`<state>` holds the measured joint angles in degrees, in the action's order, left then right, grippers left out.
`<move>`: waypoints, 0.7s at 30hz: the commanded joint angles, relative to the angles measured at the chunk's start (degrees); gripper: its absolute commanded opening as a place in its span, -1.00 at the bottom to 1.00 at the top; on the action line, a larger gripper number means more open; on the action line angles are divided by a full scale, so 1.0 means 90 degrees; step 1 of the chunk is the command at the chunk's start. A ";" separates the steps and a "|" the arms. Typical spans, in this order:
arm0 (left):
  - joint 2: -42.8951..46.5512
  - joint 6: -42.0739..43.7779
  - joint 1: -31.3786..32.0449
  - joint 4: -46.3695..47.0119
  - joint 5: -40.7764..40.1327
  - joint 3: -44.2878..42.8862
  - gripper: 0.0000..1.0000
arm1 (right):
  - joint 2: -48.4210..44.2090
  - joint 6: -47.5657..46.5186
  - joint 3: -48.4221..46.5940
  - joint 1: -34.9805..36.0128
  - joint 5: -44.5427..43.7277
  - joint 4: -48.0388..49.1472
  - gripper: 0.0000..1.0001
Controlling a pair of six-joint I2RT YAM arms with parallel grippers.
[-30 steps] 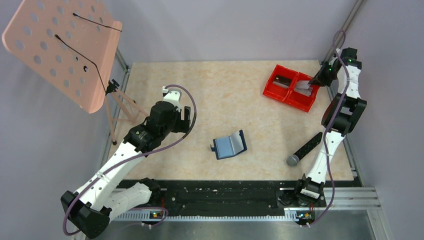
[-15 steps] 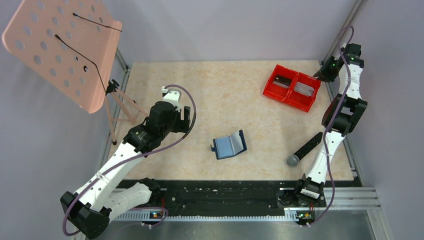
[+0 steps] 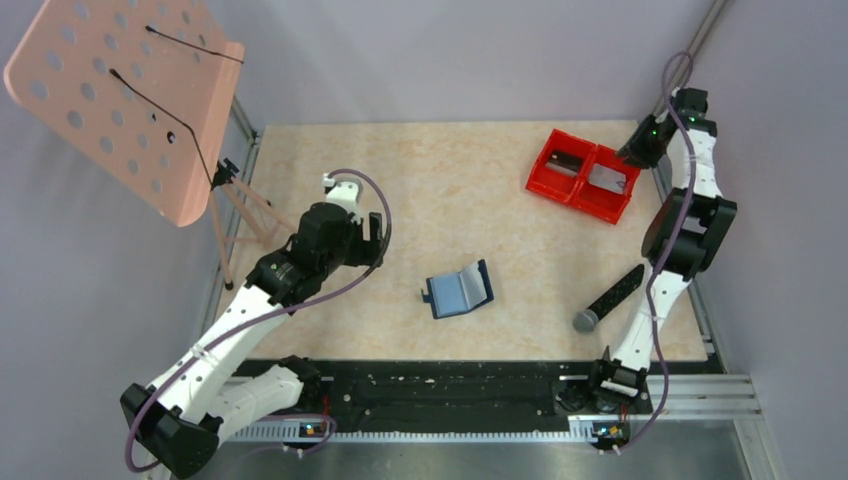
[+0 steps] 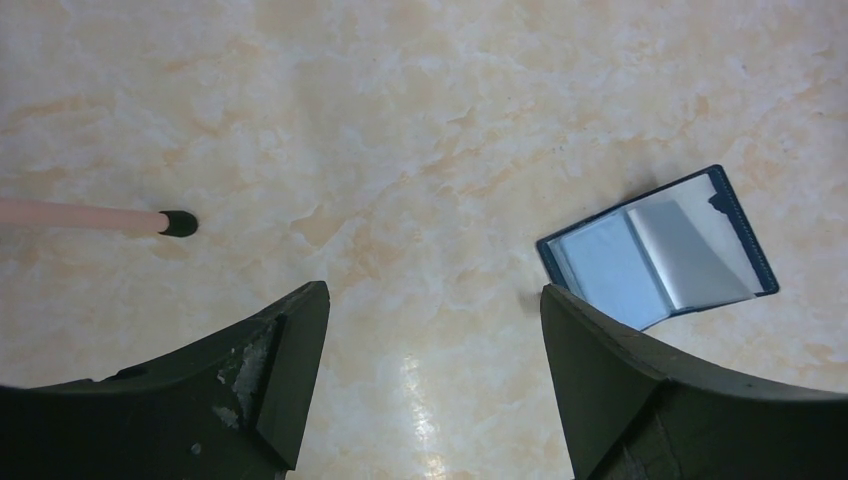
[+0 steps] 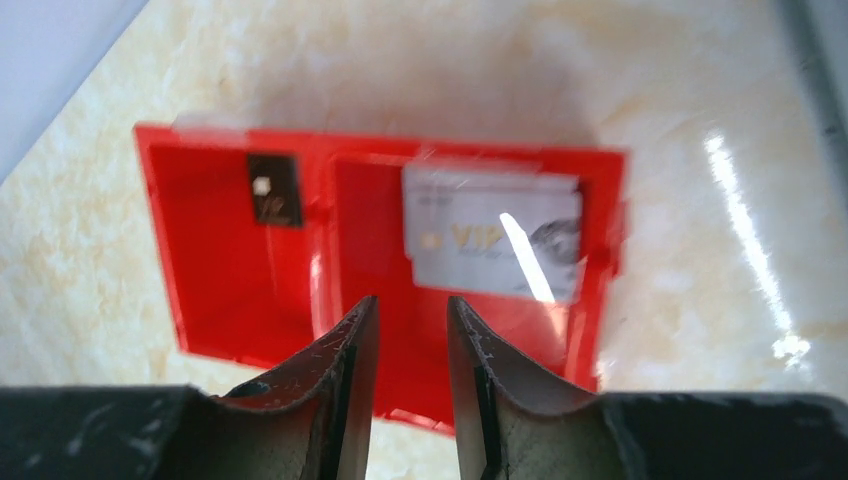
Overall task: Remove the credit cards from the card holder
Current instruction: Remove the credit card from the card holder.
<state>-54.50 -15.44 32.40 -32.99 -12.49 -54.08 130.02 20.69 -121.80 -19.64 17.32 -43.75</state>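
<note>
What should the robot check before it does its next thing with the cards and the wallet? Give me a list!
1. Right claw carries nothing: ok, its fingers are slightly apart with nothing between them.
2. Pale grey card lies inside the red bin: ok.
3. Dark card lies in the bin's other compartment: ok.
4. Card holder lies open, inner faces up: ok.
5. No card left in its pockets: cannot tell.
6. Left claw open and empty: ok.
</note>
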 commanded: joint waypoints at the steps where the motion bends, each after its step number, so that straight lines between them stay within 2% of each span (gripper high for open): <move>1: 0.0029 -0.0740 0.0011 0.0484 0.0675 -0.0040 0.65 | -0.1238 -0.0117 0.0707 0.0540 -0.0127 0.0378 -0.36; 7: -0.0208 -0.1803 0.0004 0.1201 0.1629 0.0421 0.62 | -0.2359 -0.0168 0.2057 0.1191 -0.0257 0.0630 -0.35; 12: -0.0685 -0.2301 0.0016 0.1913 0.2186 0.0910 0.60 | -0.3611 0.0087 0.3901 0.2113 -0.0297 0.1306 -0.34; 17: -0.1429 -0.2524 0.0013 0.2384 0.2603 0.1137 0.60 | -0.4886 0.0745 0.6032 0.3261 0.0042 0.2536 -0.32; 21: -0.2137 -0.2631 0.0024 0.2791 0.2786 0.1310 0.59 | -0.5507 0.1291 0.7034 0.4400 0.0220 0.3325 -0.32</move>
<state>-69.47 -36.73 32.40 -15.55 8.95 -43.68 86.32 26.24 -64.38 12.69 17.50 -24.95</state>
